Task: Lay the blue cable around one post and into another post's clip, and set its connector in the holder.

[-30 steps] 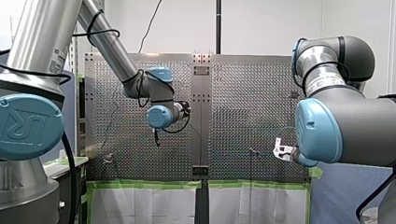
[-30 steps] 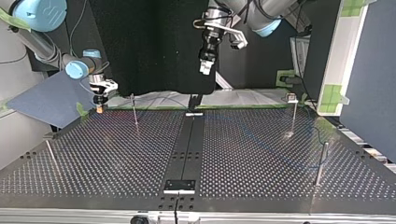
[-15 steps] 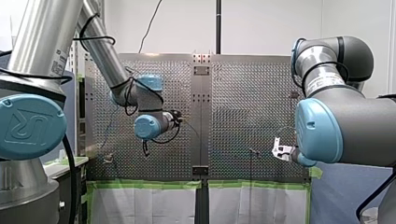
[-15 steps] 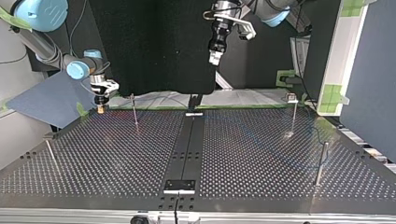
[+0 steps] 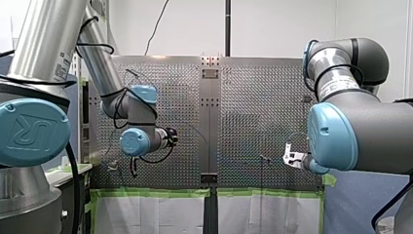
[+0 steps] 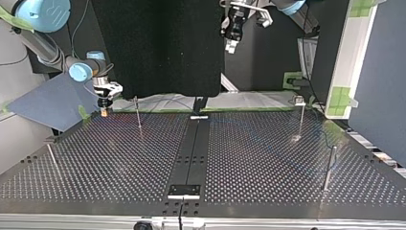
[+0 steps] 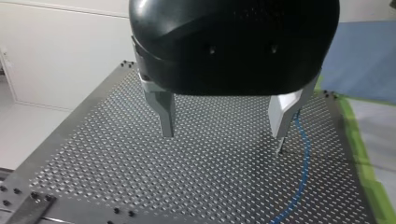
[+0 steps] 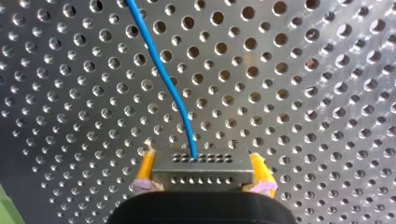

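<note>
- At the top view's left, close to the far edge of the perforated surface (image 6: 119,158), my right end effector (image 6: 103,113) hangs low over the holes, near a thin upright post (image 6: 138,115).
- From its own wrist camera, my right end effector (image 8: 201,156) is clenched on the connector (image 8: 201,175), a grey block with rows of small holes. The yellow pads (image 8: 145,164) press on its two ends.
- The blue cable (image 8: 156,70) leaves the middle of the connector's front face and curves away ahead of my fingers over the surface. I cannot tell whether it touches the holes there.
- My left end effector (image 6: 231,46) is high above the surface, near the upper middle of the top view, well apart from the posts.
- From the left wrist camera, my left end effector (image 7: 224,135) is released. Its metal fingers (image 7: 164,114) are spread wide with nothing between them.
- Below it, a stretch of the blue cable lies on the surface beside one finger, near the green tape (image 7: 357,140) along the edge.
- At the top view's right stands a post topped by a clip (image 6: 300,100), with a bare post (image 6: 330,165) nearer the camera.
- A dark strip (image 6: 191,153) runs down the middle of the surface.
</note>
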### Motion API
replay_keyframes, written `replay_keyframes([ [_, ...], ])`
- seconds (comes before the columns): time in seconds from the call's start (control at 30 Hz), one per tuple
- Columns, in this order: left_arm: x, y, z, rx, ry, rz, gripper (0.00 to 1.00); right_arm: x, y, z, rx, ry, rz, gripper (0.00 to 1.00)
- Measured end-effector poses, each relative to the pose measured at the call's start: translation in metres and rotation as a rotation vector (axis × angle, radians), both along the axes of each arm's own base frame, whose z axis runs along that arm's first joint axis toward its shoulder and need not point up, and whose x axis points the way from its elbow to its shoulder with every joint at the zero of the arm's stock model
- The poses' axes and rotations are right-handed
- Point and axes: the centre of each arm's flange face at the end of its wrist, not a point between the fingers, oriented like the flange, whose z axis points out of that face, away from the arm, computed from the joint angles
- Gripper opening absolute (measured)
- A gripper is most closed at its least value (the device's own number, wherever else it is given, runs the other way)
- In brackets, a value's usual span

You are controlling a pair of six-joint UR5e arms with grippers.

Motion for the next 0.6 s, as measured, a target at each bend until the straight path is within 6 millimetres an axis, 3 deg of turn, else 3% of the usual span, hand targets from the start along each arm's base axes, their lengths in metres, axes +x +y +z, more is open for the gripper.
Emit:
replay_keyframes([
  [0.2,-0.0125,0.0109,-0.0082,0.009,0.015,0.0,1.0,0.0014,0.0004,0.0,0.0,0.0,0.002,0.0],
  [0.6,-0.008,0.0071,-0.0025,-0.063,-0.037,-0.006,1.0,0.0028,0.0007,0.0001,-0.001,0.002,0.002,0.0],
])
